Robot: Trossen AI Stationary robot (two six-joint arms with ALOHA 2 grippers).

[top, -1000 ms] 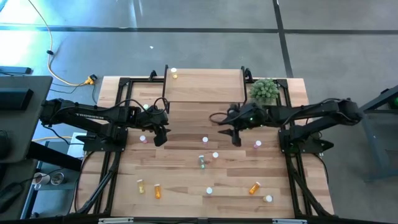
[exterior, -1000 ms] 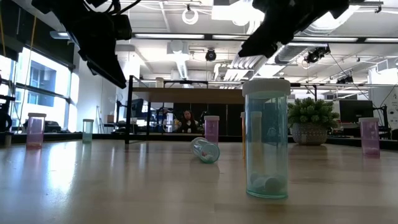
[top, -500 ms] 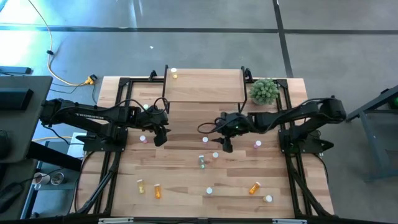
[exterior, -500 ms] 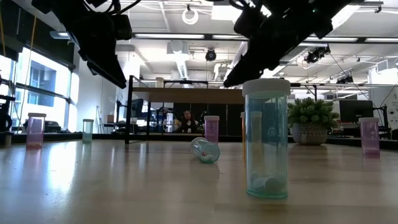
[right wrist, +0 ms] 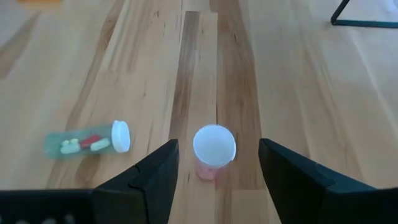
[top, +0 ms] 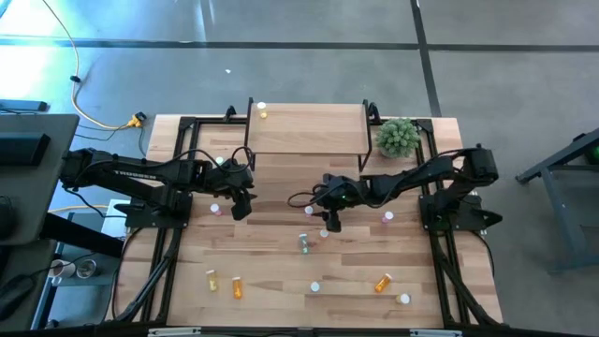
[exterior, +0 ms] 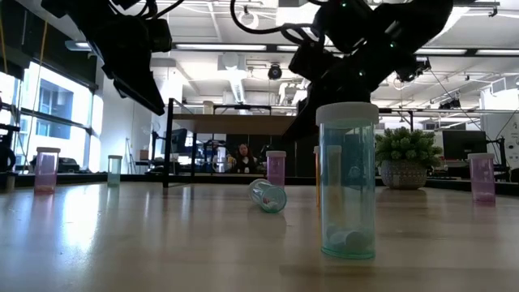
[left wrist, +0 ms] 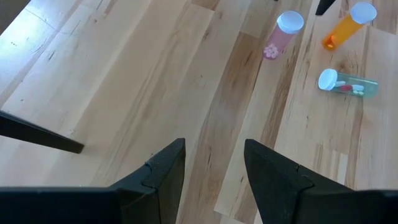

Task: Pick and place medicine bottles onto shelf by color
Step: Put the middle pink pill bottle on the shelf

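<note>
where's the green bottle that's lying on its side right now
The green bottle lies near the table's middle in the high view, just in front of the open right gripper and the upright pink bottle between its fingers.

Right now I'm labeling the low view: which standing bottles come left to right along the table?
Pink bottle → small green bottle → pink bottle before the shelf → partly hidden orange bottle → big near green bottle → pink bottle at far right.

You have twelve bottles point(top: 383, 282) in the overhead view: one on the shelf point(top: 309, 131) and eleven on the table point(top: 271, 267). Two of those eleven are plainly orange. You also have one shelf, one potted plant point(top: 398, 137) and two robot arms point(top: 140, 173).
</note>
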